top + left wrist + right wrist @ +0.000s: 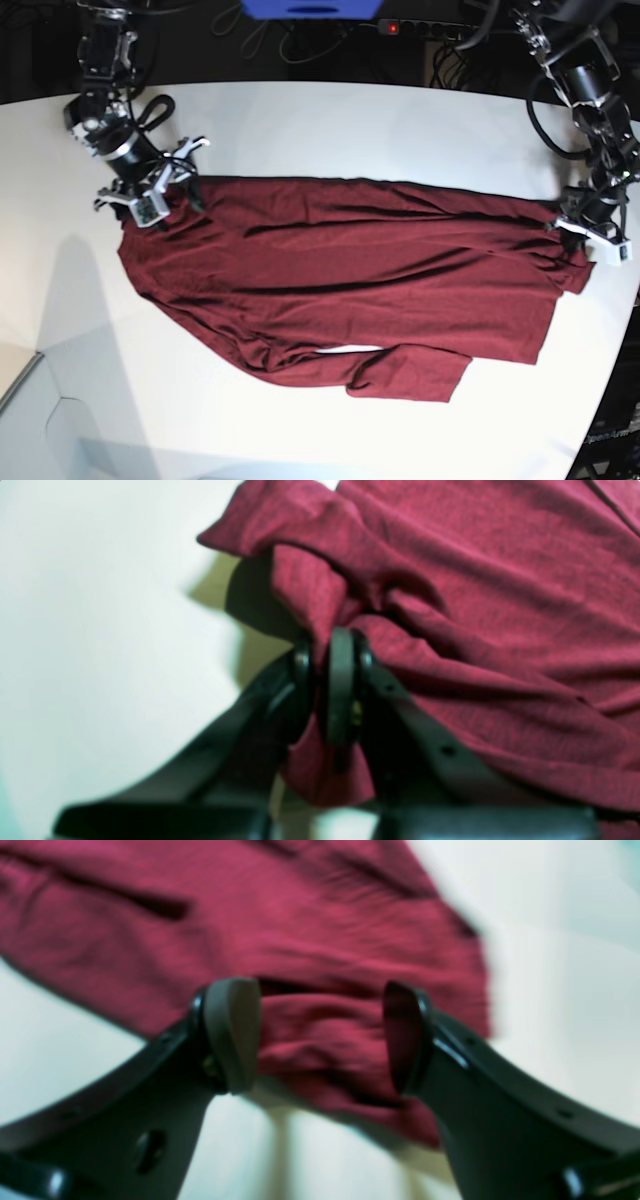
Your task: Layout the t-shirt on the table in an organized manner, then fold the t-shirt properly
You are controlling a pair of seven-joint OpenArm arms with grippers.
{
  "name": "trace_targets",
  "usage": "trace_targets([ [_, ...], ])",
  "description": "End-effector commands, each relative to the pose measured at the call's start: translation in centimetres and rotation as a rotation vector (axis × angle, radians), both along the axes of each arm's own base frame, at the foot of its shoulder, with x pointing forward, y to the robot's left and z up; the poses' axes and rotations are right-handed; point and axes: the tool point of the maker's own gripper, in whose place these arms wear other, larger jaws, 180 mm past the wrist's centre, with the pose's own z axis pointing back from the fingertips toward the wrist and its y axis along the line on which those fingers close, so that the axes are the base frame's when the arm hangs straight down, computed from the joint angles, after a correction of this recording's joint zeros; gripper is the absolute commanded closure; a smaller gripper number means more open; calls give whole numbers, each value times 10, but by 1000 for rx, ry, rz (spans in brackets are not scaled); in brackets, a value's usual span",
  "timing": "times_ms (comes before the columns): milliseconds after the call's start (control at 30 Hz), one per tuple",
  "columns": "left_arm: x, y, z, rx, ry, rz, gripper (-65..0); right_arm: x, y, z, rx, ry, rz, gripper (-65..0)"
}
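The maroon t-shirt [340, 280] lies spread across the white table [320, 130], wrinkled, with one sleeve folded at the front. My left gripper [582, 236] is at the shirt's right end. In the left wrist view it [331, 652] is shut on a bunched fold of the t-shirt [500, 605], lifting it slightly off the table [100, 630]. My right gripper [163, 200] is at the shirt's upper left corner. In the right wrist view it [322, 1035] stands open, its fingers either side of a fold of the t-shirt [320, 960] without pinching it.
A power strip [400, 27] with a red light, and cables sit beyond the table's front right corner, and a blue object [310, 8] at its far edge. The table's curved edge runs close past the left gripper on the right. White tabletop [300, 440] shows in front of the shirt.
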Motion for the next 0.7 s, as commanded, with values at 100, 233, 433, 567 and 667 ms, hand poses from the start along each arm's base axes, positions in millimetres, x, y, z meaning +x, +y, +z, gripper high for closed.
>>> trace_targets([
  [100, 8, 20, 24, 40, -60, 14, -2, 13, -12, -9, 44, 2, -50, -389],
  [233, 7, 20, 23, 39, -59, 14, -2, 6, -34, -21, 48, 37, -117, -389],
  [433, 8, 18, 24, 36, -64, 12, -2, -23, -53, -22, 9, 55, -156, -389],
  [567, 9, 15, 24, 33, -66, 8, -2, -43, -51, -21, -14, 70, -143, -389],
  [667, 11, 15, 26, 34, -71, 7, -2, -54, -50, -25, -16, 93, -142, -389],
])
